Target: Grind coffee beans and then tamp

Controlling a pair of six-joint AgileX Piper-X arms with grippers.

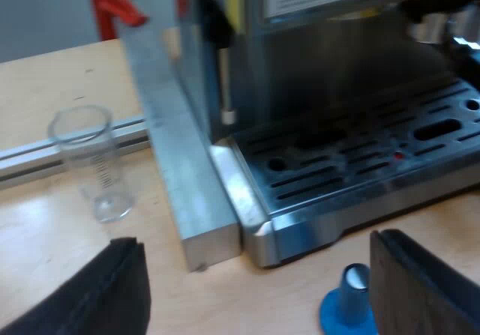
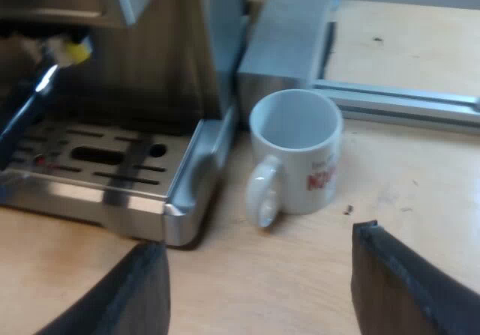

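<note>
The espresso machine [image 1: 337, 73] stands on the wooden table with its slotted drip tray [image 1: 360, 163] facing my left gripper [image 1: 259, 290], which is open and holds nothing. A blue tamper [image 1: 349, 305] stands on the table just before the tray, close to one left finger. A clear measuring glass [image 1: 94, 163] stands upright beside the machine. My right gripper [image 2: 259, 282] is open and holds nothing, above the table in front of a white mug [image 2: 294, 151] with red lettering. The mug stands upright beside the drip tray's corner [image 2: 184, 200].
A metal bar [image 1: 176, 170] lies against the machine's side, and an aluminium rail [image 1: 45, 155] runs along the table behind the glass. A red clamp [image 1: 112, 5] shows behind the bar. Another rail [image 2: 405, 103] lies behind the mug. A dark wand [image 2: 26, 106] hangs over the tray.
</note>
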